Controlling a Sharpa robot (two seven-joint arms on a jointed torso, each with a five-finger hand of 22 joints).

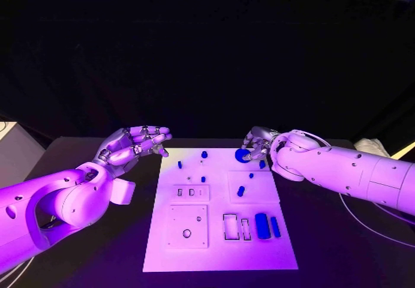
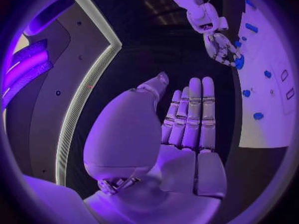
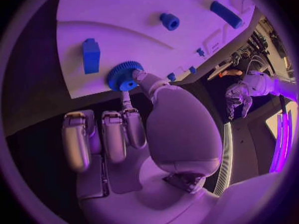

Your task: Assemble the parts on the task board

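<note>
Black table (image 1: 95, 240), white task board (image 1: 216, 255); blue toothed gear (image 3: 123, 75) seemingly pinched by right-hand fingers (image 3: 144, 78), left hand (image 1: 131, 146) empty, fingers together.

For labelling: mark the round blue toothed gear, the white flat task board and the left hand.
round blue toothed gear (image 3: 122, 76), right wrist view, toothed face.
white flat task board (image 1: 259, 252), head view, bare near corner.
left hand (image 1: 129, 146), head view, palm.
</note>
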